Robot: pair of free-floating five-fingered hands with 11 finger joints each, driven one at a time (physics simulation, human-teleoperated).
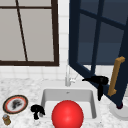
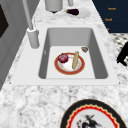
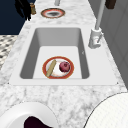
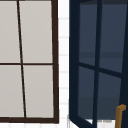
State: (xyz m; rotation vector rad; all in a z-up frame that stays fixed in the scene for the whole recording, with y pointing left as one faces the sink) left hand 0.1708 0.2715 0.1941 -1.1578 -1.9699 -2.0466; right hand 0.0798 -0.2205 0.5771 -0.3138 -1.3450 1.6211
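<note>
The right hand point(image 1: 98, 81) hovers just left of the open cabinet door's wooden handle point(image 1: 115, 76), fingers loosely spread, gripping nothing. Looks mid-reach; next it needs to close the gap rightward. The left hand point(image 1: 37, 110) idles, curled.

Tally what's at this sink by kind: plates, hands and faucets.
Plates: 3: sink plate, patterned counter plate, white plate
Hands: 2: left hand, right hand
Faucet: 1
Total: 6
</note>
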